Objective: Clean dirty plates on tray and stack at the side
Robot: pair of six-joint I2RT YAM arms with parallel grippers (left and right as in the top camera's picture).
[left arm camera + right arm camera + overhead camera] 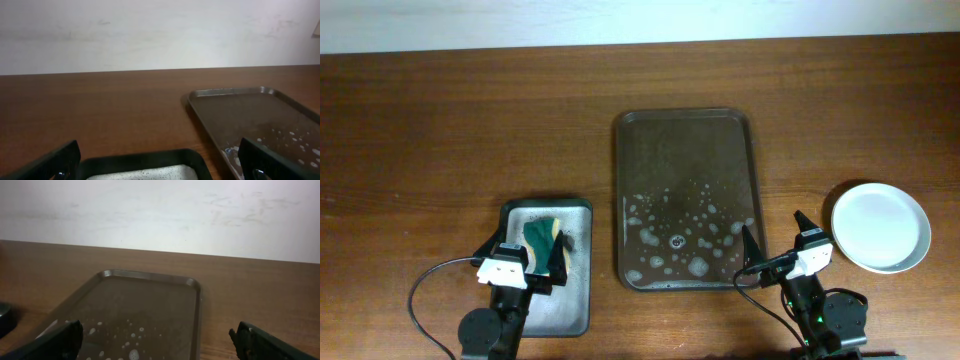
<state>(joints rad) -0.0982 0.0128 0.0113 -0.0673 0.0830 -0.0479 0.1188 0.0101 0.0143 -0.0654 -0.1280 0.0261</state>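
**A:** What does the robot have left to do?

**B:** Probably very little. The tray [685, 150] holds no plates, only suds [670, 240] at its near end. The plates [880, 227] sit on the counter [440, 130] to the right, and they look white and clean. From above it is hard to tell how many are in that pile.

**A:** So how should it finish well?

**B:** It should check that the pile sits square and then leave it alone. Any retreat should go up and toward the near edge, never sweeping right, so that no finger clips a rim. If a plate does need nudging, the right arm is the one to use. It should come down over the rim rather than from the side.

**A:** How are the jaws set?

**B:** Both pairs are spread wide and hold nothing. The left jaws hang over the grey tray [575, 300], with the sponge [542, 232] lying between the fingers but not gripped. The right jaws sit at the tray's near right corner, and the left finger is over that edge.

**A:** And where are the plates relative to them?

**B:** The plates lie just right of the right jaws and level with them, close but not touching. The left jaws are well apart from the plates, with the whole tray in between. Neither wrist camera shows the plates. Both look toward the far wall across the tray.
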